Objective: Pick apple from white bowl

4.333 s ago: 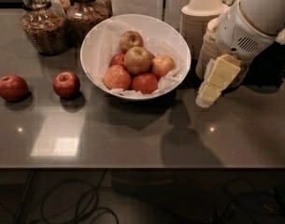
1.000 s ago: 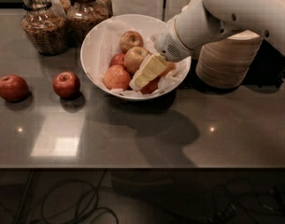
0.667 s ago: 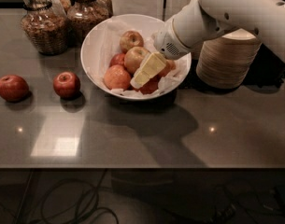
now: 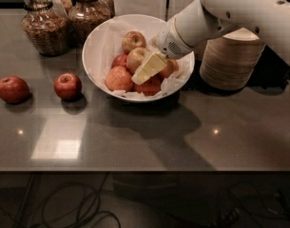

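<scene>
The white bowl (image 4: 98,45), lined with crumpled paper, sits at the back middle of the dark table and holds several apples. The pale yellow-green apple (image 4: 136,58) lies on top near the bowl's middle. A similar pale apple (image 4: 133,40) lies behind it, and redder apples (image 4: 118,78) lie in front. My gripper (image 4: 148,68) reaches in from the right on the white arm (image 4: 216,13). It hangs low over the bowl, right against the right side of the pale apple, and hides the apples behind it.
Two deep red apples (image 4: 12,89) (image 4: 67,85) lie on the table to the left of the bowl. Two glass jars (image 4: 42,25) (image 4: 90,8) stand at the back left. A stack of beige disposable bowls (image 4: 230,61) stands right of the bowl, under the arm.
My arm has swung from beside the beige stack leftward over the white bowl. In the last second the gripper has crept slightly further in, toward the pale apple.
</scene>
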Action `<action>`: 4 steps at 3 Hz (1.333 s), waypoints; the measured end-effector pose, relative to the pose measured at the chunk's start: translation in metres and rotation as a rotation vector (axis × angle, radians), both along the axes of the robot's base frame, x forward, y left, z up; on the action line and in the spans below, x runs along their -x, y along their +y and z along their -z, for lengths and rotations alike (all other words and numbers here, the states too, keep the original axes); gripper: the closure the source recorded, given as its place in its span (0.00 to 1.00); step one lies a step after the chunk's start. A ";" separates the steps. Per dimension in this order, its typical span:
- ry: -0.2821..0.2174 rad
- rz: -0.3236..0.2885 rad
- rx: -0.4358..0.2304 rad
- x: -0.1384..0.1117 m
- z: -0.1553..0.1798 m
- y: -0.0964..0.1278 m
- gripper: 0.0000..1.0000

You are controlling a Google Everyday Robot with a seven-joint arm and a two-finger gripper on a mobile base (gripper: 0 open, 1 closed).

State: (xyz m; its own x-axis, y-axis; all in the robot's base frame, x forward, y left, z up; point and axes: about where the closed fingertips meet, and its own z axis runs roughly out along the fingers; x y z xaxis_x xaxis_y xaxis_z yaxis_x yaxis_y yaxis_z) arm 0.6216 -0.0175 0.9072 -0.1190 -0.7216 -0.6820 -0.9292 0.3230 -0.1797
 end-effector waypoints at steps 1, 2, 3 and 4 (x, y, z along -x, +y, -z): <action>0.000 0.000 0.000 0.000 0.000 0.000 0.46; 0.000 0.000 0.000 0.000 0.000 0.000 0.69; 0.000 0.000 0.000 0.000 0.000 0.000 0.93; 0.000 0.000 0.000 0.000 0.000 0.000 1.00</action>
